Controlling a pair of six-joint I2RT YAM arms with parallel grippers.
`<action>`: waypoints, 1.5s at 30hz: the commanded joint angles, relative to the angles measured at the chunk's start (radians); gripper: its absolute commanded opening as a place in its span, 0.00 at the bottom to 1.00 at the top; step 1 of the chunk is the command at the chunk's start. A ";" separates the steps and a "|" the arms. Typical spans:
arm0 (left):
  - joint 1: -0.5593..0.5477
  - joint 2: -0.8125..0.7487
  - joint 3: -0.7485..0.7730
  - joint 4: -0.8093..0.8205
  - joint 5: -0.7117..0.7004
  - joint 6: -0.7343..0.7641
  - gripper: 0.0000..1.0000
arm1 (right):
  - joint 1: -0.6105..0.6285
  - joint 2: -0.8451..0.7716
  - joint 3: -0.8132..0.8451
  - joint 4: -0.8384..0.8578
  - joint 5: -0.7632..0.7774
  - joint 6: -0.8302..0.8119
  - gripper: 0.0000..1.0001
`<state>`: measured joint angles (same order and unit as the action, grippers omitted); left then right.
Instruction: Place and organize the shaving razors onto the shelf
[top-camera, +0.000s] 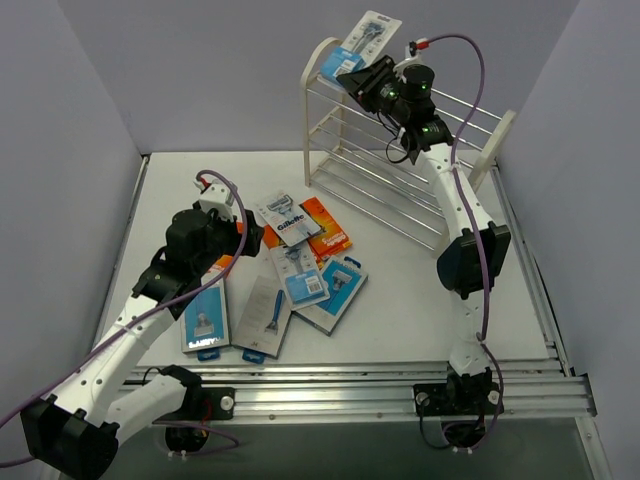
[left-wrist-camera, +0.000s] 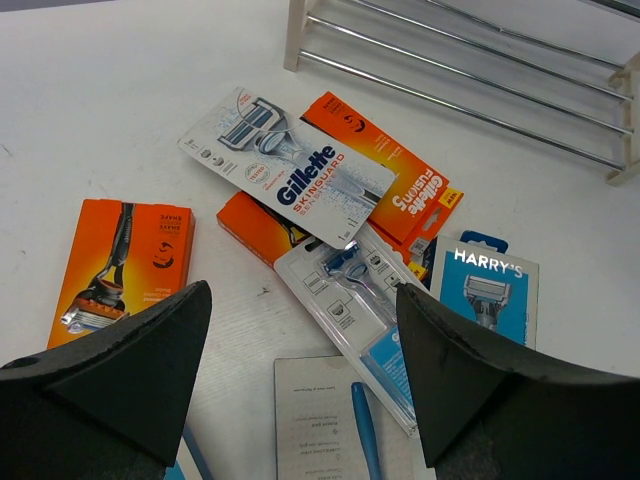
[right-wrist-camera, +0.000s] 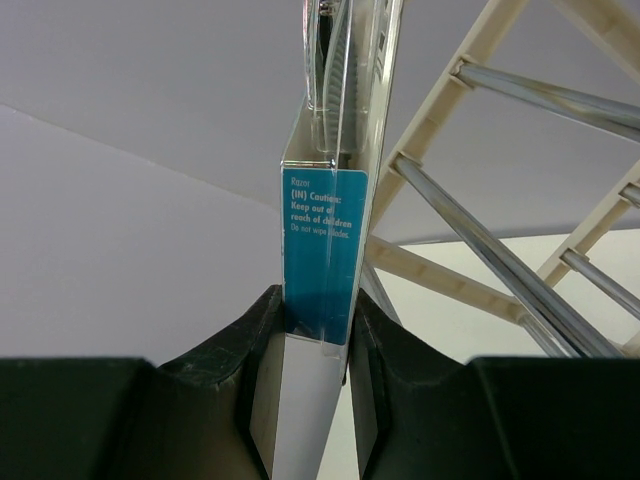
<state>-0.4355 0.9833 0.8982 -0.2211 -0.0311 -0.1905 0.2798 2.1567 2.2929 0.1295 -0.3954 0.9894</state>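
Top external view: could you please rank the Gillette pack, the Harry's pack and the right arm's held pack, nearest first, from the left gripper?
1. Gillette pack, right beside the left gripper.
2. Harry's pack, farther off to the right.
3. The held pack, up on the shelf.

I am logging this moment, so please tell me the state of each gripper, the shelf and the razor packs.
Teal-labelled clear blister pack: clamped, resting on the shelf.
Right gripper: shut on that pack.
Left gripper: open, empty.
Cream-white wire-rod shelf: upright, the clamped pack on its top tier.
White Gillette blister card: flat, resting on orange boxes.
Blue Harry's pack: lying flat, face up.
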 joint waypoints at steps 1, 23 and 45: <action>-0.006 -0.002 0.015 0.029 -0.018 0.014 0.84 | -0.007 0.002 0.042 0.062 -0.037 0.015 0.15; -0.008 -0.002 0.013 0.031 -0.020 0.013 0.84 | -0.007 -0.001 0.019 0.084 -0.072 0.057 0.38; -0.011 -0.005 0.015 0.032 -0.018 0.011 0.84 | -0.004 -0.049 -0.053 0.094 -0.102 0.075 0.61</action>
<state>-0.4400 0.9840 0.8982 -0.2211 -0.0448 -0.1867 0.2764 2.1540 2.2696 0.1864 -0.4709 1.0676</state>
